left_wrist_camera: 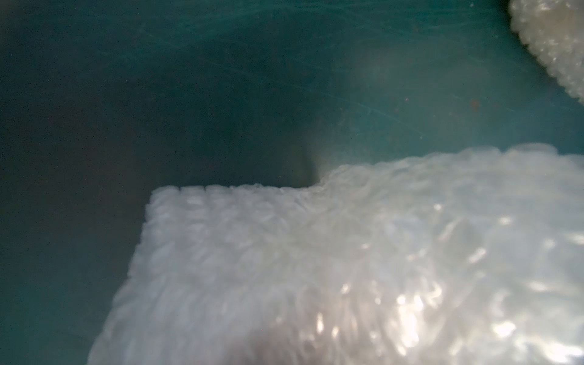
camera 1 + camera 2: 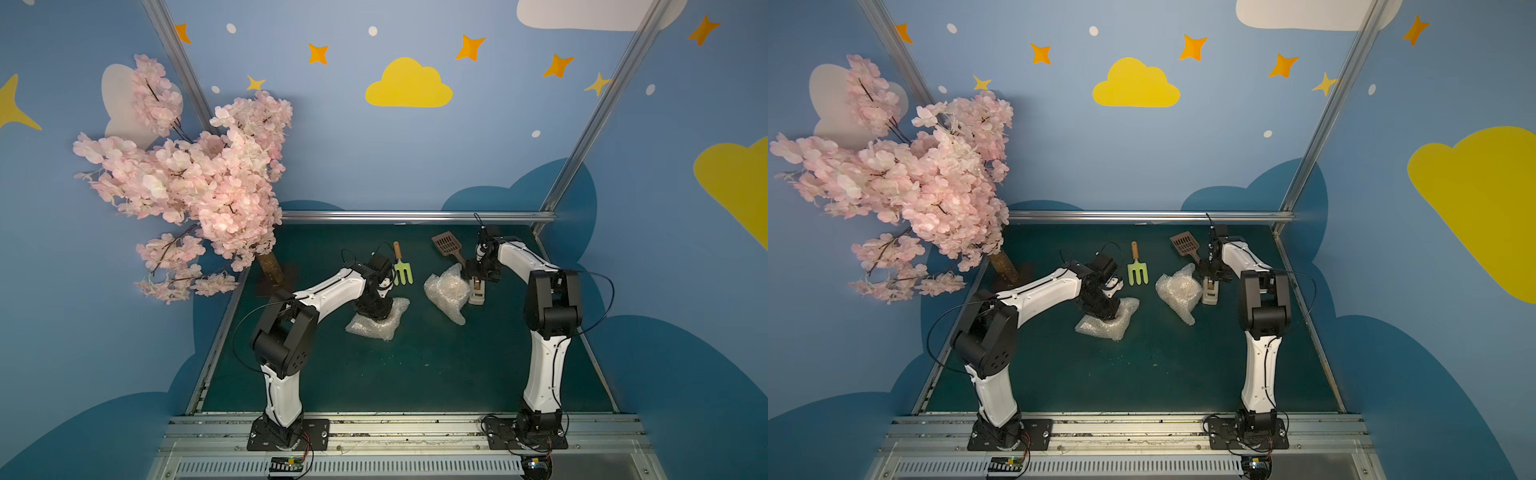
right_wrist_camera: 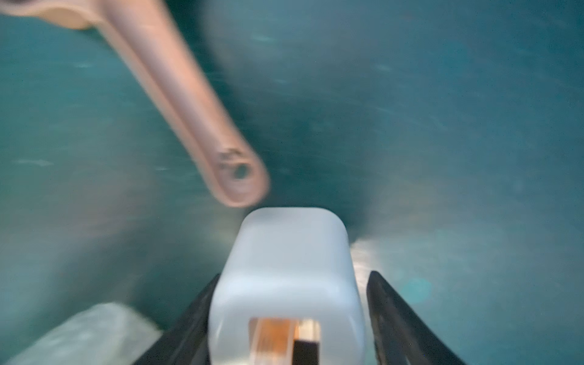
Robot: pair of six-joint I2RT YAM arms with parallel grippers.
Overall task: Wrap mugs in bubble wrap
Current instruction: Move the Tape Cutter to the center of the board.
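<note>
Left bubble wrap bundle [image 2: 386, 328] lies left of centre on the bench [image 2: 395, 374]. No mug is seen bare; one is judged to be inside each bundle. The folds should be pressed flat so that they cannot spring open.

Left arm is reached forward, wrist bent down. Left end effector [image 2: 374, 307] is sunk in the sheet and closed narrow; whether a fold is pinched cannot be told.

A green hand fork [image 2: 402, 270] lies just beyond.

Right bubble wrap bundle [image 2: 444, 291] lies right of centre, just beside a white tape dispenser [image 3: 284, 246].

Step judged: the dispenser is to be gripped. The jaws should be centred and closed squarely on its flat sides; the brown scoop handle [image 3: 189, 110] nearby should not be knocked.

Right end effector [image 3: 295, 278] straddles the dispenser, jaws wide, a gap seen on one side. Right arm is extended far, wrist turned down.
</note>
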